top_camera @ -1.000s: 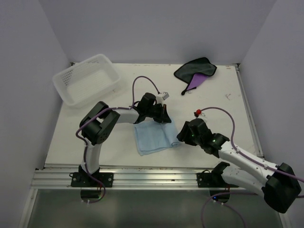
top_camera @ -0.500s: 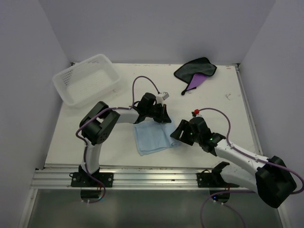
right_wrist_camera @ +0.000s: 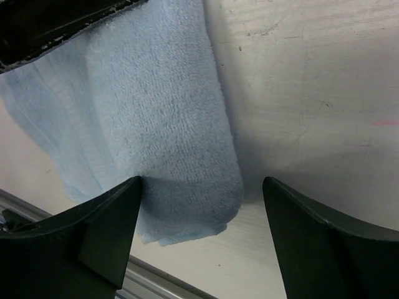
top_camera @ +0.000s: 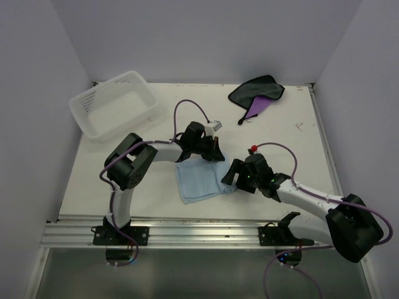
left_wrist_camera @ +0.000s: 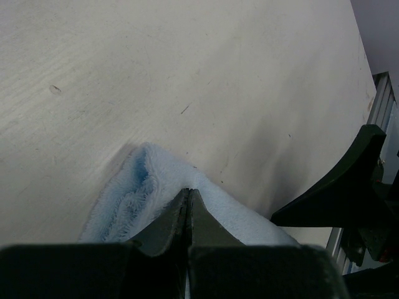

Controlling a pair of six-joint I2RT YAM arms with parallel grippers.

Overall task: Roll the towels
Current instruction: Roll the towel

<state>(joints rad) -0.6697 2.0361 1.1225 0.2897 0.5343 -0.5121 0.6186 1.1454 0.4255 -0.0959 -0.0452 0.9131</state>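
Pale lilac walls (top_camera: 206, 37) box in a scuffed white table (top_camera: 293, 149). At its centre the left gripper (left_wrist_camera: 188, 194), fingers pressed together, pinches the far edge of the folded light blue towel (top_camera: 198, 180). The right gripper (right_wrist_camera: 201, 185) gapes wide over the towel's right edge. Far right, the purple towel (top_camera: 257, 94) lies crumpled, well apart from the white basket (top_camera: 112, 103) at far left.

Overhead view, wrist close-ups share blue towel (right_wrist_camera: 156, 93)
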